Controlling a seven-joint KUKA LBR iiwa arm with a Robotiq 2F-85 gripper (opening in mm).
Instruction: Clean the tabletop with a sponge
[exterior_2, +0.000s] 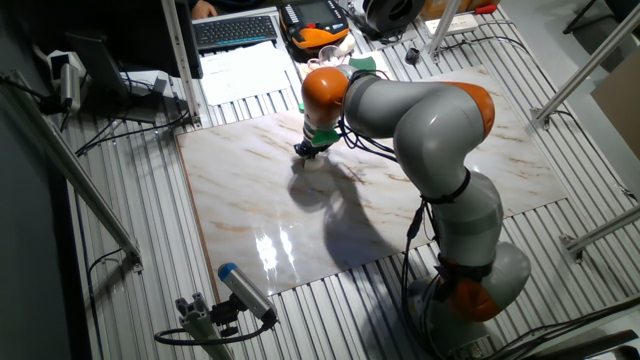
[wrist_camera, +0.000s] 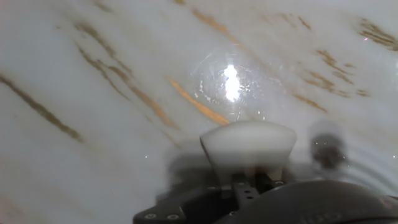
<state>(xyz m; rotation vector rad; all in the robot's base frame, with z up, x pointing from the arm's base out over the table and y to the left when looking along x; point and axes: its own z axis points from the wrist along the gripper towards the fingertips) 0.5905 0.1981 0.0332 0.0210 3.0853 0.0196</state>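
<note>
Gripper pressing a sponge onto the marble tabletop during wiping.

The gripper (exterior_2: 311, 150) is closed on the cream-white sponge (wrist_camera: 248, 147), which protrudes beyond its fingertips and appears to bear on the glossy tabletop (exterior_2: 250, 200) directly beneath. A likely failure is slippage: drag against the slab could twist the soft block out of the grip. Too little downward pressure would instead let the sponge skim without cleaning; contact cannot be confirmed.

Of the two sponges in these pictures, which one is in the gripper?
The cream-white sponge, held in the gripper over the marble tabletop. The other, a green sponge, lies beyond the tabletop's far edge on the ribbed metal surface.
</note>
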